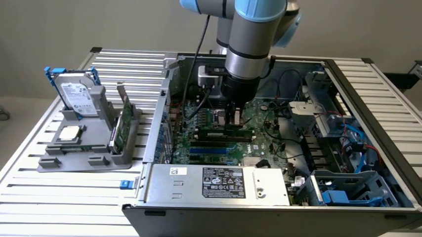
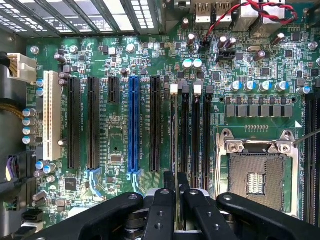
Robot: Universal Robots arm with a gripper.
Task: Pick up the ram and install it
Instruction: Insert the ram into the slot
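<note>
My gripper [image 1: 234, 117] reaches down into the open computer case [image 1: 158, 123], over the memory slots of the green motherboard [image 2: 120, 145]. The ram [image 1: 223, 131] is a long, thin, dark green stick that stands on edge along one of those slots. In the wrist view the ram [image 2: 173, 135] is seen edge-on as a thin line running away from my gripper [image 2: 176, 182]. The two black fingers [image 2: 161, 200] are pressed together on its near end. Whether the stick is fully down in the slot cannot be told.
A grey holder [image 1: 79, 158] at the exterior view's left carries a silver hard drive with blue rails [image 1: 76, 96], a taller green card [image 1: 122, 126] and a processor chip [image 1: 69, 133]. Near the slots are the processor socket [image 2: 257, 175], a blue slot [image 2: 133, 125], the power supply [image 1: 218, 182] and cables [image 1: 359, 143].
</note>
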